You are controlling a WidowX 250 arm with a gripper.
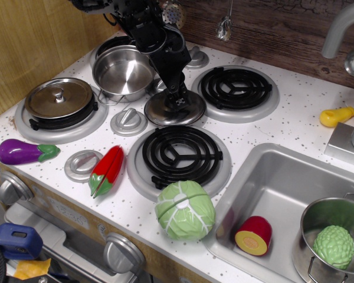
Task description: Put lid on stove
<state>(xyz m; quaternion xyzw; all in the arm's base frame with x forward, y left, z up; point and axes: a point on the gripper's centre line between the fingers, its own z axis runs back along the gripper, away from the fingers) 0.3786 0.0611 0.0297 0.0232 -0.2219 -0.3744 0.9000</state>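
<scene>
The round shiny steel lid (192, 110) lies flat on the white speckled stove (283, 127), in the middle between the burners, just behind the front coil burner (178, 154). My gripper (178, 101) reaches down from the upper left. Its fingers stand close together at the lid's central knob, which they hide. The lid rests on the stove top, not lifted.
A steel pot (124, 72) sits on the back left burner. A duller flat lid (59, 99) covers the left burner. The back right burner (236, 88) is bare. Grey dials (128, 121), an eggplant (20, 151), a red pepper (108, 170) and a cabbage (184, 209) lie around. The sink (277, 183) is at the right.
</scene>
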